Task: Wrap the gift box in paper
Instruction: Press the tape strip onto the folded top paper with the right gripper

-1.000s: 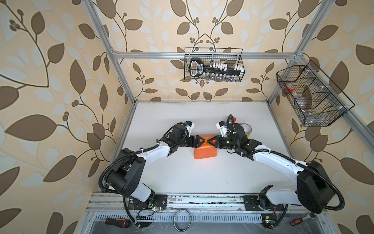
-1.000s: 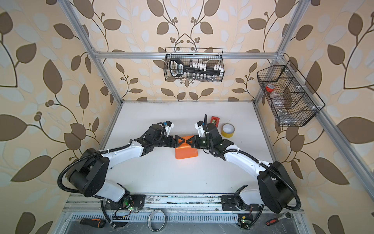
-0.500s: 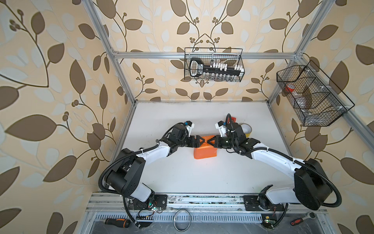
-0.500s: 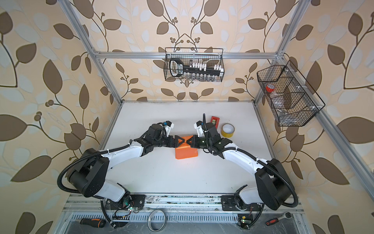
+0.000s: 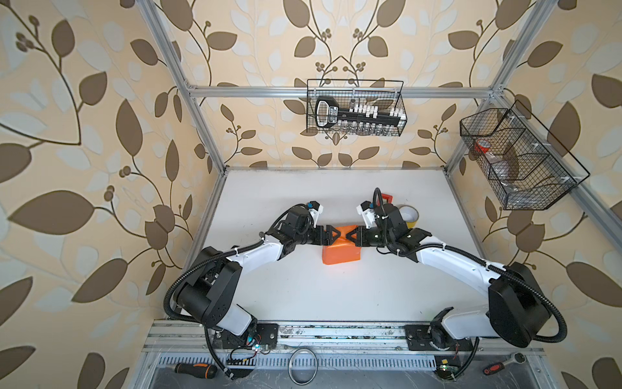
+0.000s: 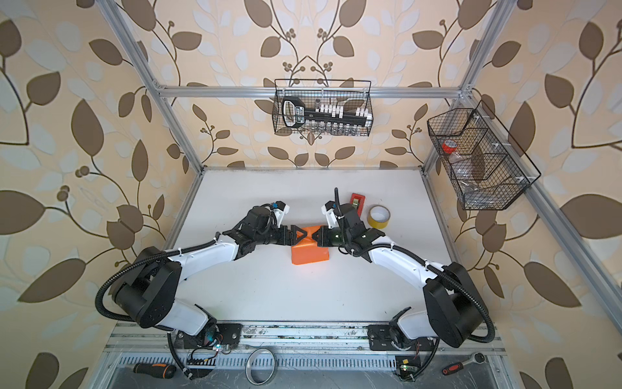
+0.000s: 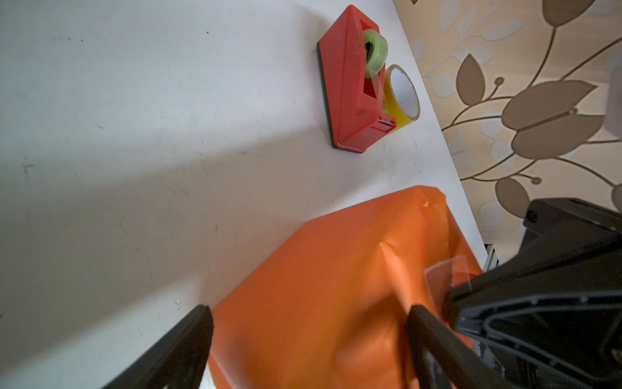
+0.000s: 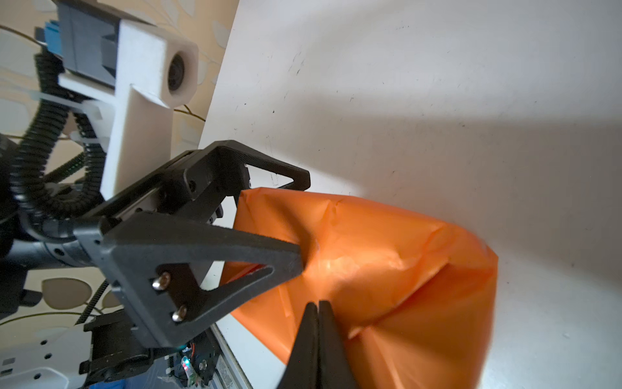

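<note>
Orange paper (image 5: 340, 255) (image 6: 309, 254), glossy side out and creased, covers a low blocky parcel lying near the middle of the white table (image 5: 303, 293), a little toward the back wall. The gift box is under the wrapping and none of it shows. Both arms reach in from the sides and meet over the parcel's top. In both top views the left gripper (image 5: 333, 235) (image 6: 301, 234) comes from the left and the right gripper (image 5: 350, 235) (image 6: 315, 235) from the right, their tips close together above the orange surface. The left gripper's jaws stand wide apart and clamp nothing. In the right wrist view one finger (image 8: 235, 246) lies on the top of the paper and dents it, while the other finger (image 8: 303, 178) sits just beside an edge of the parcel — whether it touches cannot be told. The right gripper (image 8: 318, 308) is closed, its two fingertips pressed flat together with nothing between them, and the joined tip bears down on a fold in the paper. A strip of clear tape (image 7: 446, 274) lies on the paper close to that tip. Behind the parcel and to the right, apart from it, the red tape dispenser (image 6: 356, 199) (image 7: 350, 91) stands on the table with a yellow tape roll (image 6: 378, 216) (image 7: 402, 101) just beside it.
</note>
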Robot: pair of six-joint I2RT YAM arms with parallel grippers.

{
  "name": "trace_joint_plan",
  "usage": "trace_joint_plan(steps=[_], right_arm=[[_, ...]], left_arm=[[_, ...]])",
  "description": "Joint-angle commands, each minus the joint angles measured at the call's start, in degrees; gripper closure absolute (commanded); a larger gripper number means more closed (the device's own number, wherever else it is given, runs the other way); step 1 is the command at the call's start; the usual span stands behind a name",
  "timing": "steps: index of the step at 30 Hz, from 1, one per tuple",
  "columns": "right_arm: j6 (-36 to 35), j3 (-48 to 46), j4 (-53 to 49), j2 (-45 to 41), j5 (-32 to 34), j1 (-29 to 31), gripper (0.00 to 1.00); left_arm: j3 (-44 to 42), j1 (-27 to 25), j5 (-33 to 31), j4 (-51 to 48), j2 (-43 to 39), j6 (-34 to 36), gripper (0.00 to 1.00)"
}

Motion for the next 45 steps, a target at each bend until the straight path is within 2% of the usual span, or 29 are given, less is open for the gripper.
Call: trace_joint_plan(steps=[1,8,14,19,33,40,45], right_arm=[[-5.2,1.3,-4.8,0.4,4.6,1.8,1.0],[-10.2,1.7,-8.7,0.8,10.6,4.7,0.99],[-13.8,1.6,-10.9,0.9,16.3,6.4,0.94],[-15.8,1.5,-11.4,1.3,18.5,7.1,0.88],[-18.7,4.2,-12.6,1.2,19.2,7.4,0.69],[-18.3,6.1,-12.3,0.0,17.1,7.3,0.61],[-17.7,7.7,-12.4,-2.2,15.6,7.3,0.51]], left_arm=[[-3.0,-0.1,-4.0,-8.8,1.1,3.2,0.09],[-2.9,-0.1,-3.7,-8.6,1.5,3.0,0.09],[-2.8,-0.1,-3.5,-8.7,1.4,3.0,0.09],[-2.9,-0.1,-3.4,-8.8,1.4,3.0,0.09],[-2.5,-0.1,-3.1,-8.7,1.7,3.1,0.09],[-2.5,-0.1,-3.0,-8.9,1.8,3.3,0.09],[-2.6,-0.1,-3.3,-8.9,1.7,3.3,0.09]])
